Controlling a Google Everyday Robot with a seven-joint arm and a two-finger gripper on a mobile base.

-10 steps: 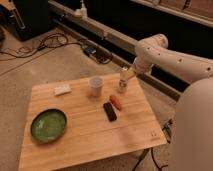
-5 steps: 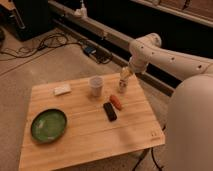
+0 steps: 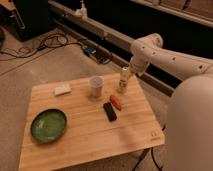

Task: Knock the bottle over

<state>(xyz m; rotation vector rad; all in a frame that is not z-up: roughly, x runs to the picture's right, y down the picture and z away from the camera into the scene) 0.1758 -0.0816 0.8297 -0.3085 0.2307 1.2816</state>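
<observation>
A small pale bottle [image 3: 122, 81] stands upright near the far right edge of the wooden table [image 3: 75, 135]. My gripper [image 3: 129, 73] is at the end of the white arm, right at the bottle's upper part on its right side, seemingly touching it. The white arm [image 3: 170, 52] reaches in from the right.
On the table are a grey cup [image 3: 96, 86], a white sponge-like block [image 3: 62, 90], a green plate [image 3: 48, 124], a black bar [image 3: 109, 111] and an orange-red object [image 3: 116, 102]. Cables lie on the floor behind. A rail runs along the back.
The arm has shifted slightly left toward the bottle. The bottle still stands upright.
</observation>
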